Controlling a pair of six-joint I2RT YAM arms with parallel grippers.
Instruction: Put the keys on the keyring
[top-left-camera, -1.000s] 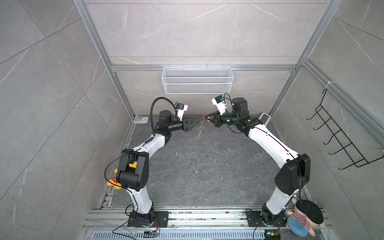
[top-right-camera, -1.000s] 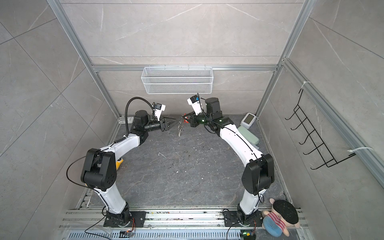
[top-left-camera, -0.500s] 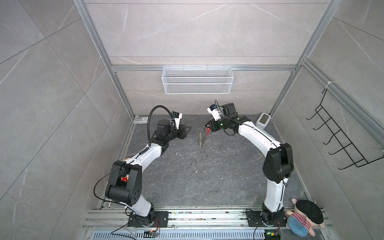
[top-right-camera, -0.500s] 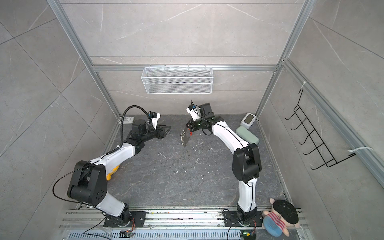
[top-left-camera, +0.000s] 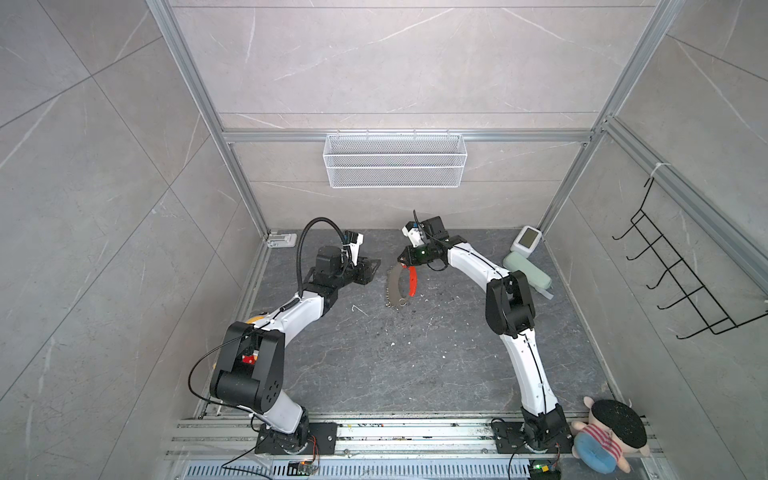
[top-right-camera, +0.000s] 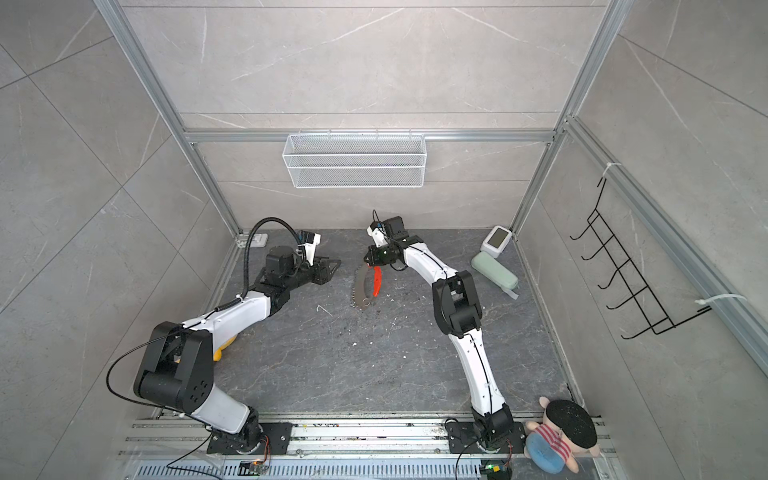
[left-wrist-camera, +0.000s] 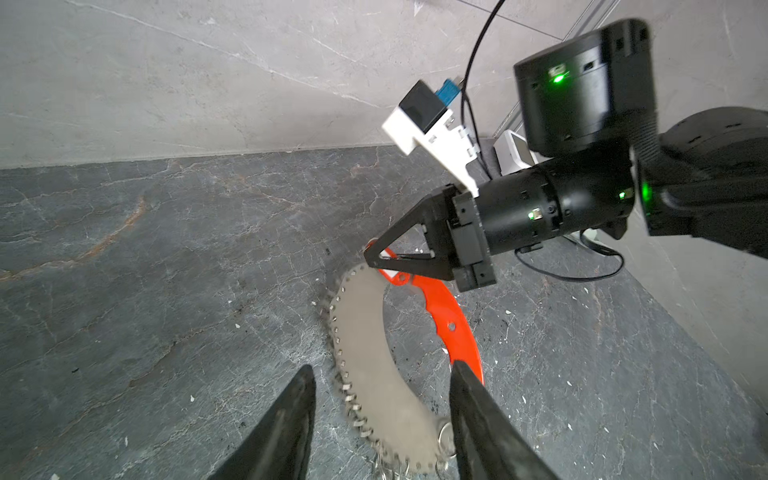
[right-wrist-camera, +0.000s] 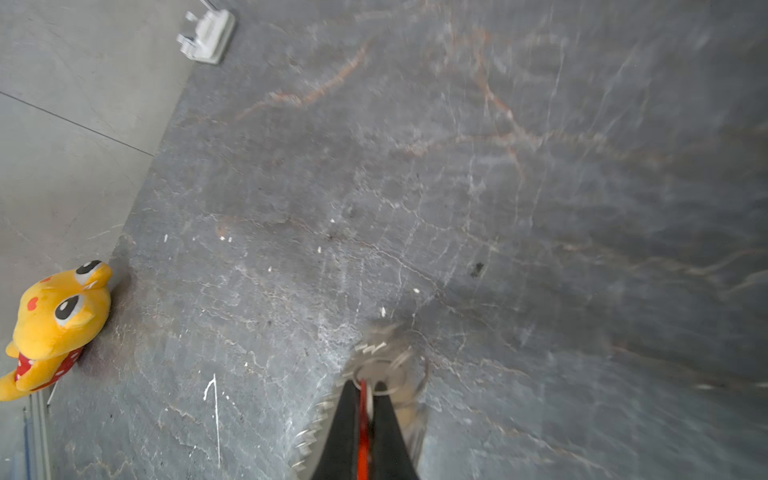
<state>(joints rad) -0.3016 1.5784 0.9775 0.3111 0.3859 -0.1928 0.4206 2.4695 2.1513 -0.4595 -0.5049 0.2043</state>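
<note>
Grey hoop-shaped keyring (left-wrist-camera: 361, 332) fringed with silver loops, pinched by its curved red strip (left-wrist-camera: 451, 324) in right gripper (left-wrist-camera: 370, 255), left gripper (left-wrist-camera: 380, 372) spread, empty, just left.

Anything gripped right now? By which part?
Right gripper pinches the keyring by one end of its red strip; left gripper is open, holding nothing.

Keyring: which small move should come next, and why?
Probably lower the right pincer the last bit and open it, to lay the keyring on the table: the keyring is already low over the table top, and the right pincer still pinches the red strip.
</note>
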